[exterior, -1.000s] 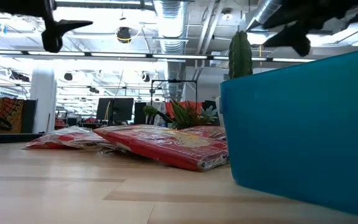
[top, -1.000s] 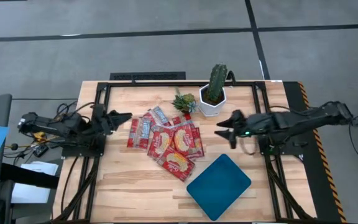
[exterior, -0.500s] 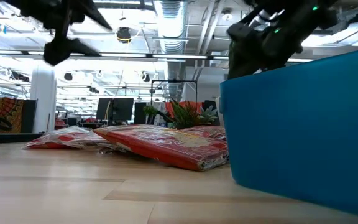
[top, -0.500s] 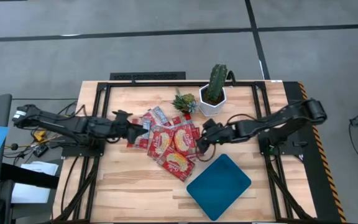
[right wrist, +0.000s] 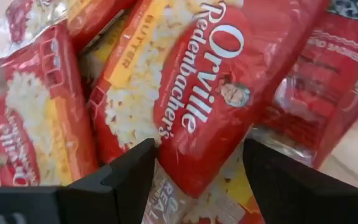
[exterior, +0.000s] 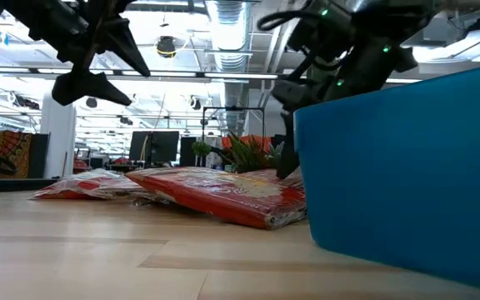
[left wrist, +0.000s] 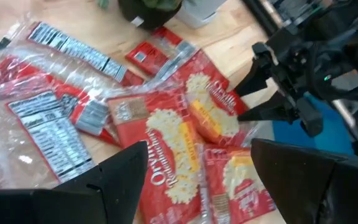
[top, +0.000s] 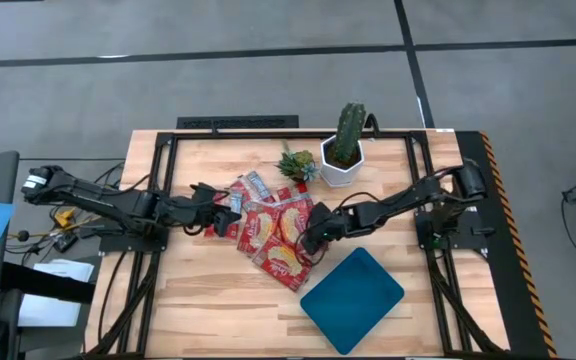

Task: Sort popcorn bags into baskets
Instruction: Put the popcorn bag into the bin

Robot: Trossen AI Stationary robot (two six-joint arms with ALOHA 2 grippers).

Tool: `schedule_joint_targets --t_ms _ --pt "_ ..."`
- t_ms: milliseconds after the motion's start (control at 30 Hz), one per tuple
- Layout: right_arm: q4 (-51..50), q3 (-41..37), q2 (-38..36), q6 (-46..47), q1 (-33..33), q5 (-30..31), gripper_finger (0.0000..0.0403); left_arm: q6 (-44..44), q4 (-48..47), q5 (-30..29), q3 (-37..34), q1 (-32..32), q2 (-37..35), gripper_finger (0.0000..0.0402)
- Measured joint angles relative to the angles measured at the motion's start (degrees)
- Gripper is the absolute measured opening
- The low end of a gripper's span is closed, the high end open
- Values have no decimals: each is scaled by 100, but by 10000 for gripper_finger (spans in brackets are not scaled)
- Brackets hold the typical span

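Note:
Several red popcorn bags (top: 268,228) lie flat in an overlapping pile at the table's middle, larger ones with yellow pictures and narrower ones with silver-grey backs (left wrist: 48,118). The teal tray (top: 353,288) sits near the pile's right, toward the near edge. My left gripper (top: 230,213) is open above the pile's left part (left wrist: 197,180). My right gripper (top: 306,240) is open, low over the pile's right side. Its fingers (right wrist: 126,171) stand on either side of a large bag's end (right wrist: 191,124). In the low view my left gripper hangs above the bags (exterior: 215,187), while my right gripper's fingers reach down to them.
A white hexagonal pot with a cactus (top: 344,150) and a small spiky green plant (top: 296,163) stand at the far side, just behind the pile. Black frame rails (top: 158,230) run along both table sides. Bare wood lies toward the near left.
Both arms have reached in from the table's sides to the pile. My left gripper has moved toward the table's right, over the pile's left bags. My right gripper has moved left and down, over the right bags. The bags and tray have stayed put.

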Motion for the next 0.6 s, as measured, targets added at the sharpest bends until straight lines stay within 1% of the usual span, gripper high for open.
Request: schedule_joint_targets --t_ms 67,133,200,300,333,367,500,600 --pt "27 67 97 -1 -15 -35 247 0 -31 -47 -1 0 29 275" --pt "11 132 166 -14 -61 -118 211 -3 -65 -146 0 2 77 275" --pt "23 169 194 -44 -80 -220 158 -7 -45 -182 -4 2 90 275" --pt "21 205 186 -42 -95 -276 58 -10 -88 -207 -2 2 110 275" --pt "12 205 151 -51 -93 -285 32 -11 -87 -209 -2 2 110 275" --pt "-24 202 88 -57 -94 -295 21 -10 -82 -219 -2 2 110 275" --pt "-303 190 -225 74 -166 -309 25 -10 -120 -267 -2 2 108 275" --pt "-551 190 -633 44 -224 -290 11 -11 -172 -301 -2 2 108 275"
